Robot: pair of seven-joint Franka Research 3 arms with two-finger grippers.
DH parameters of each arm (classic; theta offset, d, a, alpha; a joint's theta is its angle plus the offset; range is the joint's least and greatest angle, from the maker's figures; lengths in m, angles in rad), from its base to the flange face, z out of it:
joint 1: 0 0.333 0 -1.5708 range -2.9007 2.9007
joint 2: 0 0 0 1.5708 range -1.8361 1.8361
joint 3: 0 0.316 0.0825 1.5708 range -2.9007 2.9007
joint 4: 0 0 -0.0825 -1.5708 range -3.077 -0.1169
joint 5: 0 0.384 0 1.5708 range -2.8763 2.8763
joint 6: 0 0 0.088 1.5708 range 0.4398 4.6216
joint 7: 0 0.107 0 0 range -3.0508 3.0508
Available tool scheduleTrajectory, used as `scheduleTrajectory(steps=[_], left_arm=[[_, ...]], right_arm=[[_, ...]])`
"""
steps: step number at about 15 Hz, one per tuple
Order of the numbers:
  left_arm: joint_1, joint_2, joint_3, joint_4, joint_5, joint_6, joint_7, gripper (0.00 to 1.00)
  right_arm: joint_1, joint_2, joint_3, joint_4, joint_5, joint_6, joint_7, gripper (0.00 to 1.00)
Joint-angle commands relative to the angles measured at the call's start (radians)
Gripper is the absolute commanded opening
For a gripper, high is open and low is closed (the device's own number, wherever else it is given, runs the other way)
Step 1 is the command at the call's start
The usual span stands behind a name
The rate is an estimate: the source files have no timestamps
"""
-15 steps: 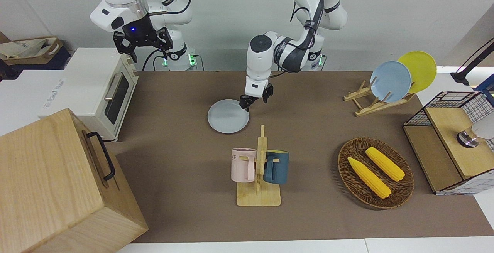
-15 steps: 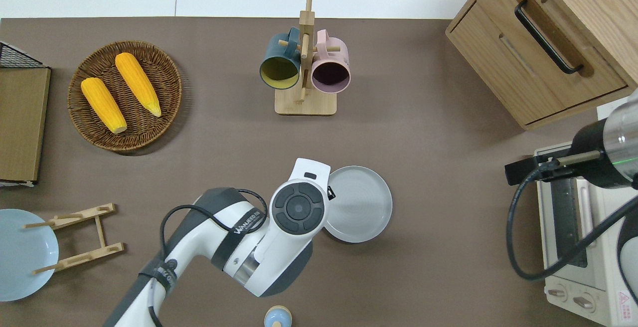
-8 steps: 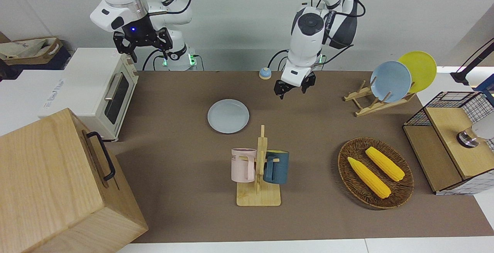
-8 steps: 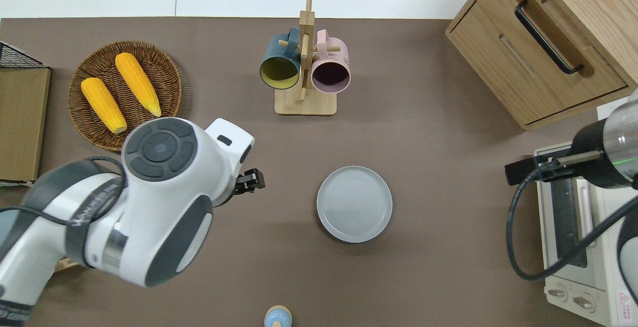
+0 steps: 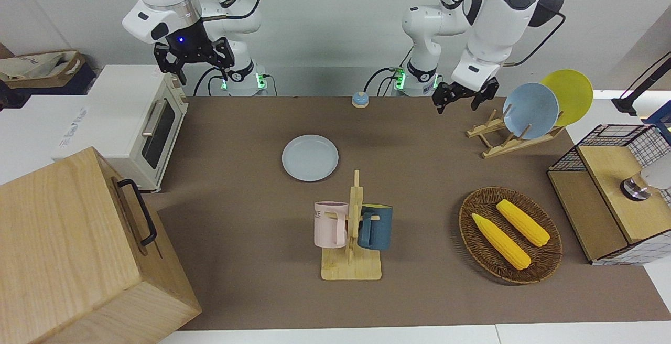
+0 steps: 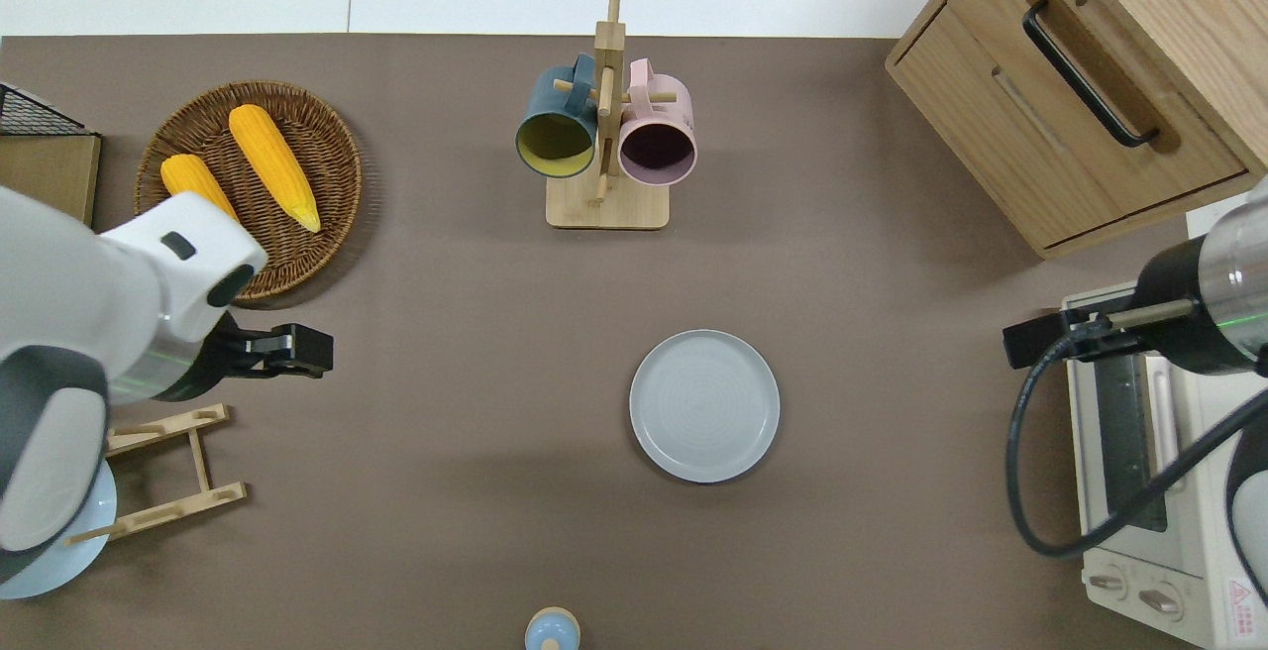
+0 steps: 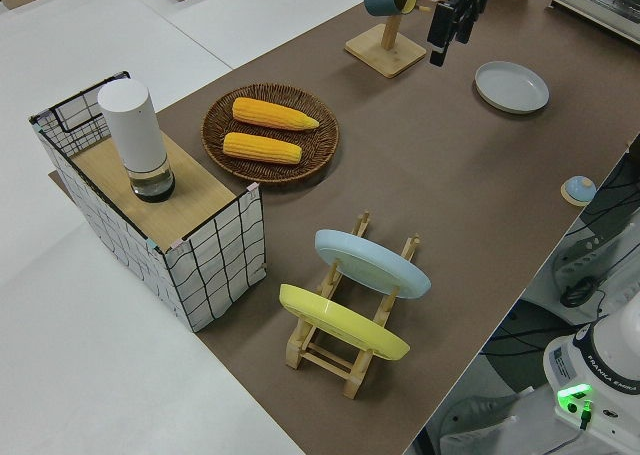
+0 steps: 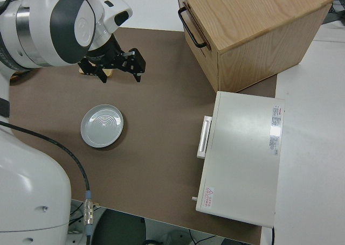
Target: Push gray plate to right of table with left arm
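Gray plate: round, pale, shallow, low-rimmed.

three round plates: one pale gray-blue plate, one sky-blue plate, one yellow plate; two yellow corn cobs; two ceramic mugs, one pink mug and one dark teal mug.

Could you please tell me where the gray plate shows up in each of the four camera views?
Front view: gray plate left of centre, above the mug rack.
Overhead view: plate right of centre, below the rack.
Left side view: plate upper right, beside the rack.
Right side view: plate lower left.
Shared landmark: the mug rack.
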Motion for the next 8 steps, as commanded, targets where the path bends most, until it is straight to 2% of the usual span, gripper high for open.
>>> scheduleTrajectory(steps=[1, 2, 8], left_arm=[[0.027, 0.008, 0.042, 0.084, -0.01, -0.057, 0.087, 1.0], [0.024, 0.008, 0.06, 0.084, -0.012, -0.057, 0.088, 1.0], [0.027, 0.049, 0.087, 0.127, -0.018, -0.037, 0.117, 1.0]], right_arm=[[-0.02, -0.003, 0.017, 0.009, 0.006, -0.016, 0.013, 0.983], [-0.02, -0.003, 0.017, 0.009, 0.006, -0.016, 0.013, 0.983], [-0.02, -0.003, 0.017, 0.009, 0.006, -0.016, 0.013, 0.983]])
